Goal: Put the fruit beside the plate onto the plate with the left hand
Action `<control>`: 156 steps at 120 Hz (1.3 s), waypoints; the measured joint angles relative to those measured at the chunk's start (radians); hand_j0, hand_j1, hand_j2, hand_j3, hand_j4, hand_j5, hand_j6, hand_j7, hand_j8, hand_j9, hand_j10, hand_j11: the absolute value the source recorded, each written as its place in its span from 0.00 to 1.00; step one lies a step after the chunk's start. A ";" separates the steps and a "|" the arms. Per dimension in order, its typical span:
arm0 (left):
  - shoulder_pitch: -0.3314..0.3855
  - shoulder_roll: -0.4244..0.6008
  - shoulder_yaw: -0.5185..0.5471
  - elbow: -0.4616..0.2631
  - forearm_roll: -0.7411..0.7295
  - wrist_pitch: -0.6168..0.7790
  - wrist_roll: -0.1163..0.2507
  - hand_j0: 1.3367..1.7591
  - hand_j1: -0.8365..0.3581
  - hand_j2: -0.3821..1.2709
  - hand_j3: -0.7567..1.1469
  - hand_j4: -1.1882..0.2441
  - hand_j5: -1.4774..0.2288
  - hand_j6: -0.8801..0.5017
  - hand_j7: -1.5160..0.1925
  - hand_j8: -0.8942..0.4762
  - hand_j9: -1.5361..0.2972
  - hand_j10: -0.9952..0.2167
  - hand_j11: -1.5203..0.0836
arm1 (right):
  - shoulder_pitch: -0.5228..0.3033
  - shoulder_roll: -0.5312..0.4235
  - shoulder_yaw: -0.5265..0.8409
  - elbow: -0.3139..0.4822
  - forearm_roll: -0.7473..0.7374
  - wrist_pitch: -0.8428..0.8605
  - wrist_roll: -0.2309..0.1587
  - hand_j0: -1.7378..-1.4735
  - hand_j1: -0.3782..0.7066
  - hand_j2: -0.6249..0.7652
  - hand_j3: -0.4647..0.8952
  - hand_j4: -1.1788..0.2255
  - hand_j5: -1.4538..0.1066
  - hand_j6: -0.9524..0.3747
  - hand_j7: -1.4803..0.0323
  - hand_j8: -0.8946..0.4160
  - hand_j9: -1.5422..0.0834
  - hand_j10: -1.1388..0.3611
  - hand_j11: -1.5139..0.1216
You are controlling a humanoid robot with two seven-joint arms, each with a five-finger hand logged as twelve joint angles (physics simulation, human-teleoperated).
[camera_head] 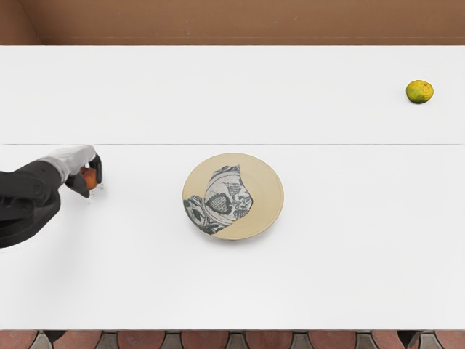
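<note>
A beige plate with a dark patterned patch sits at the middle of the white table. To its left, my left hand comes in from the left edge with its fingers curled around a small reddish-orange fruit, low over the tabletop. Most of the fruit is hidden by the fingers. A yellow-green citrus fruit lies far off at the back right of the table. The right arm is out of sight.
The white table spans the whole view, with a seam line running across at mid-height. Its front edge is near the bottom, with a tiled floor below. A brown wall borders the back.
</note>
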 joint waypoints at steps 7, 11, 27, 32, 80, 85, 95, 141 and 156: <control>-0.017 0.008 -0.008 -0.007 -0.004 -0.012 0.000 0.73 0.36 0.40 0.41 0.24 0.17 0.43 0.21 0.49 0.20 0.27 0.20 | 0.000 0.000 0.000 0.000 0.000 0.000 0.000 0.30 0.06 0.44 0.34 0.82 0.90 0.69 0.95 0.66 0.92 0.74 0.90; -0.034 0.014 -0.016 -0.012 -0.013 -0.027 0.000 0.73 0.36 0.41 0.41 0.24 0.17 0.43 0.21 0.49 0.20 0.27 0.21 | 0.000 0.000 0.000 0.000 0.000 0.000 0.000 0.30 0.06 0.44 0.34 0.82 0.90 0.69 0.95 0.66 0.92 0.74 0.90; -0.082 0.022 -0.069 -0.036 -0.050 -0.105 0.000 0.73 0.37 0.41 0.40 0.25 0.16 0.43 0.20 0.50 0.19 0.28 0.21 | 0.000 0.000 0.000 0.000 0.000 0.000 0.000 0.30 0.06 0.44 0.34 0.82 0.90 0.69 0.95 0.66 0.92 0.74 0.90; -0.102 0.021 -0.087 -0.042 -0.069 -0.136 0.000 0.73 0.37 0.41 0.40 0.24 0.16 0.42 0.19 0.49 0.19 0.26 0.21 | 0.000 0.000 0.000 0.000 0.000 0.000 0.000 0.30 0.06 0.44 0.34 0.82 0.90 0.69 0.95 0.66 0.92 0.74 0.90; -0.206 -0.090 -0.252 -0.057 -0.186 -0.329 0.000 0.73 0.38 0.40 0.40 0.26 0.13 0.43 0.19 0.49 0.18 0.27 0.21 | 0.000 0.000 0.000 0.000 0.000 0.000 0.000 0.30 0.06 0.44 0.34 0.82 0.90 0.69 0.95 0.66 0.92 0.74 0.90; -0.221 -0.119 -0.255 -0.057 -0.201 -0.332 0.000 0.73 0.39 0.41 0.40 0.26 0.13 0.42 0.19 0.48 0.18 0.24 0.21 | 0.000 0.000 0.000 0.000 0.000 0.000 0.000 0.30 0.06 0.44 0.34 0.82 0.90 0.69 0.95 0.66 0.92 0.74 0.90; -0.239 -0.151 -0.271 -0.062 -0.222 -0.338 0.002 0.73 0.41 0.43 0.40 0.26 0.12 0.43 0.18 0.48 0.19 0.22 0.21 | 0.000 0.000 0.000 0.000 0.000 0.000 0.000 0.30 0.06 0.44 0.34 0.82 0.90 0.69 0.95 0.66 0.92 0.74 0.90; -0.262 -0.307 -0.345 -0.070 -0.264 -0.331 0.007 0.75 0.35 0.61 0.40 0.27 0.12 0.41 0.19 0.45 0.21 0.14 0.23 | 0.000 0.000 0.000 0.000 0.000 0.000 0.000 0.30 0.06 0.44 0.34 0.82 0.90 0.69 0.95 0.66 0.92 0.74 0.90; -0.256 -0.319 -0.356 -0.068 -0.258 -0.323 0.008 0.75 0.38 0.59 0.40 0.26 0.13 0.37 0.19 0.40 0.21 0.12 0.23 | 0.000 0.000 0.000 0.000 0.000 0.000 0.000 0.30 0.06 0.44 0.34 0.82 0.90 0.69 0.95 0.66 0.92 0.74 0.90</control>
